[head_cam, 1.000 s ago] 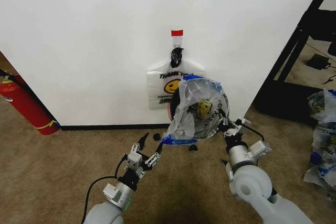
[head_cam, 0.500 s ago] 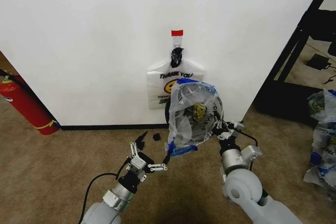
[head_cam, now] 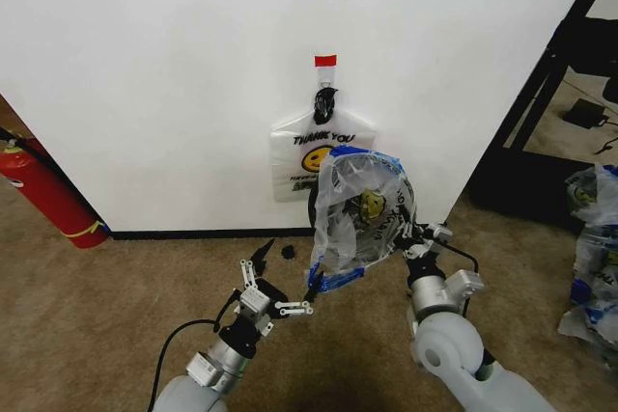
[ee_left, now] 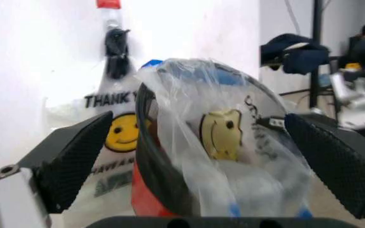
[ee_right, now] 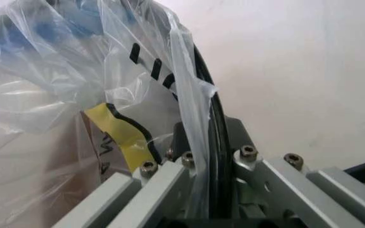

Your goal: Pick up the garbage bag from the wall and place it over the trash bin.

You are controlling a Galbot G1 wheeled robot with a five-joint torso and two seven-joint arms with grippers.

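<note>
A thin translucent white plastic garbage bag (head_cam: 359, 211) with a yellow smiley is draped over the small round black-rimmed red trash bin (ee_left: 154, 161), which is held tilted near the plain white wall (head_cam: 174, 74). The right pincer (head_cam: 417, 235) is clamped on the bin rim and bag together. The left pincer (head_cam: 286, 294) stands spread wide just beside the bag's lower edge. Another printed bag (head_cam: 301, 150) hangs from the wall hook (head_cam: 325, 67).

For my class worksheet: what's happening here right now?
The robot faces a white wall. A garbage bag is stretched over the black-rimmed red trash bin. The right gripper is closed on the bag and bin rim. The left gripper is open, close to the bag's lower edge. More bags hang on the wall hook.
</note>
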